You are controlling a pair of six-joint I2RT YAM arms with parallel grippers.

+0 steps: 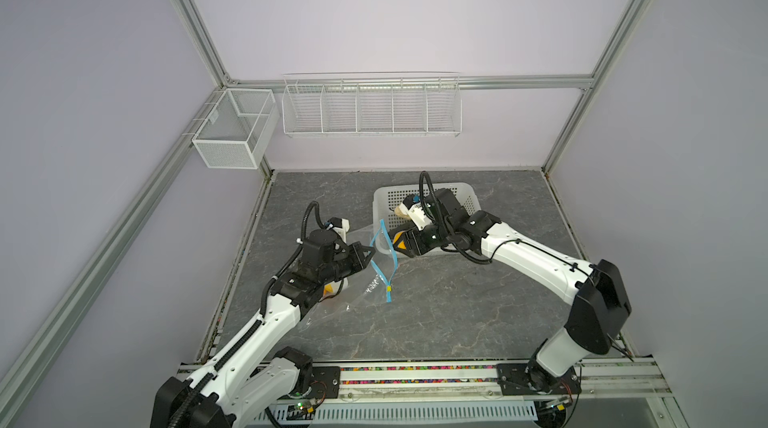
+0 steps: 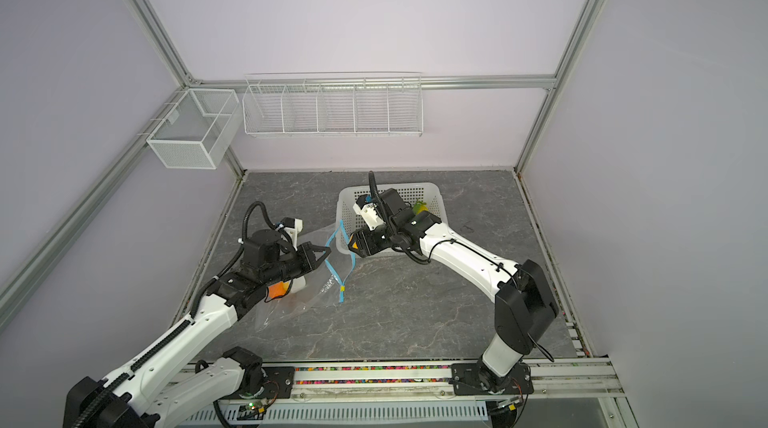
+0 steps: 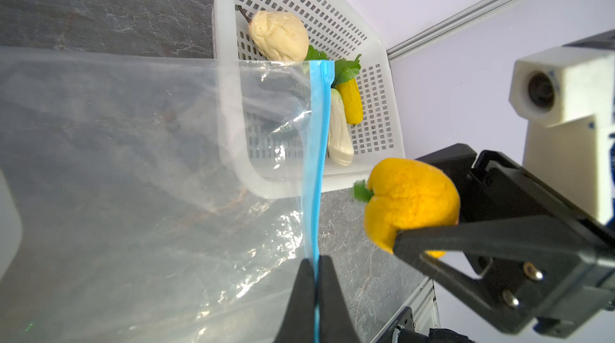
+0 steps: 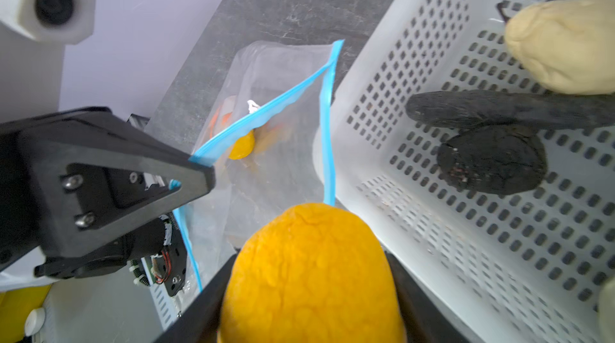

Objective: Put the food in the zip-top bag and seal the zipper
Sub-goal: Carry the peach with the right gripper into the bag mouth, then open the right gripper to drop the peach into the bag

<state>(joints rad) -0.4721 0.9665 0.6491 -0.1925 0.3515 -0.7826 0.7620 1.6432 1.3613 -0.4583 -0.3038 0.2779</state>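
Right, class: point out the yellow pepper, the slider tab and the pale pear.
yellow pepper (image 3: 409,198): left wrist view, its side.
slider tab (image 1: 389,288): a top view, its middle.
pale pear (image 3: 279,37): left wrist view, its belly.

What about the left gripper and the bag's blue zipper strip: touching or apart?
Touching. In the left wrist view the left gripper is shut on the zipper strip, pinching it with no gap.
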